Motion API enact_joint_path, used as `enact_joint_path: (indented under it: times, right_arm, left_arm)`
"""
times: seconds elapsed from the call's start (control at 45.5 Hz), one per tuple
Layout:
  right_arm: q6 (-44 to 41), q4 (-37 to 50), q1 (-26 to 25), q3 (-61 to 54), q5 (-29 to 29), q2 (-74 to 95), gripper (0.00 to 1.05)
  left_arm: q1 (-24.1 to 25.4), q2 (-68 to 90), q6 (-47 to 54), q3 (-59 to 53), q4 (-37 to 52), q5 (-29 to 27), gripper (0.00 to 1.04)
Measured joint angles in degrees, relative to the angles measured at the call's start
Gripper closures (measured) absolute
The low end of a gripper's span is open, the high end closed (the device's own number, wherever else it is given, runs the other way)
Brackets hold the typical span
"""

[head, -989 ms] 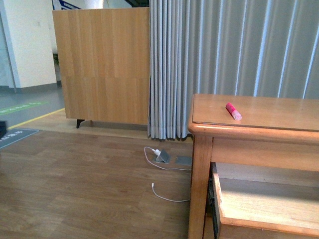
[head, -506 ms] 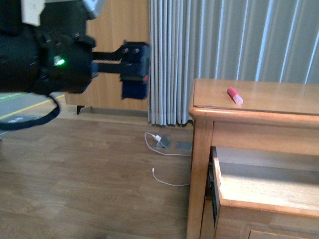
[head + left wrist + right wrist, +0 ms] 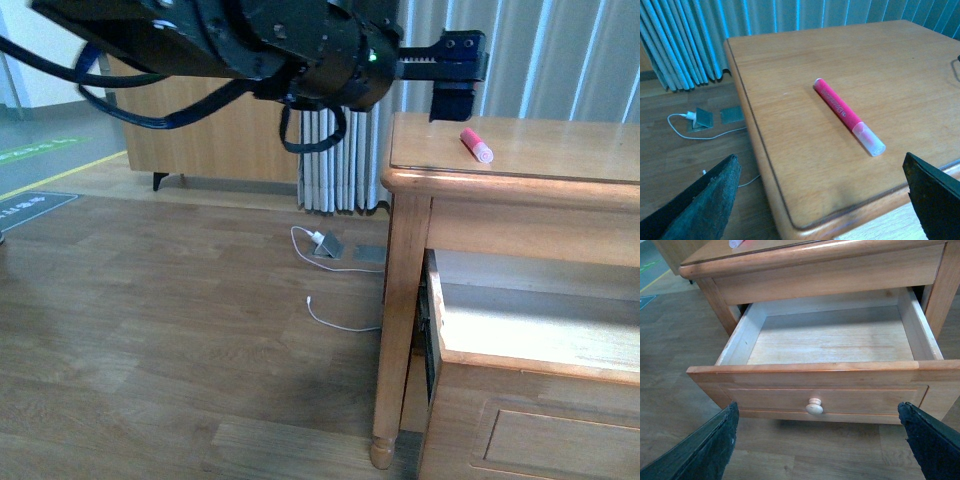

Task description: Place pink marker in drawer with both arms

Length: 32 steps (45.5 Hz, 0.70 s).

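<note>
**Marker on top, drawer open, both hands wide open**

Nearest to us is the right hand (image 3: 816,412). Its two dark fingers (image 3: 705,450) are spread far apart and hold nothing. It hangs in front of the drawer (image 3: 805,367), in line with the round knob (image 3: 814,406), and does not touch it.

The drawer is pulled well out. We can look down onto its pale wood bottom. In the front view the drawer (image 3: 530,362) sticks out toward us under the worktop (image 3: 560,160).

The marker (image 3: 477,146) lies flat on the worktop, near its left side. It is not in the drawer. The left wrist view shows the marker (image 3: 849,116) clearly: a pink body with a pale cap. The cap end points toward the front edge of the worktop (image 3: 790,75).

The left arm (image 3: 260,40) reaches across the top of the front view. Its left hand (image 3: 452,100) hangs over the worktop, just beside the marker. In its own view the left hand (image 3: 819,156) is wide open, with a finger (image 3: 705,200) on each side. The marker lies between them and touches neither.

Farther off, a white cable (image 3: 335,320) lies on the wood floor (image 3: 150,350). A grey curtain (image 3: 570,60) hangs behind the worktop.
</note>
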Motion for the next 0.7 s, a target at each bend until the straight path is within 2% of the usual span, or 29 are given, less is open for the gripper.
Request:
enact_joint_path:
  times: [0.396,0.704]
  right_arm:
    - [0.00,0.00,0.00,0.00,0.00,0.00,0.08]
    - [0.00,0.00,0.00,0.00,0.00,0.00,0.08]
  left_arm:
    - [-3.13,17.53,-0.44,25.53,-12.98,-1.31,0.06]
    - [-4.24,30.47,-0.55,49.96,-28.52,-2.69,0.06]
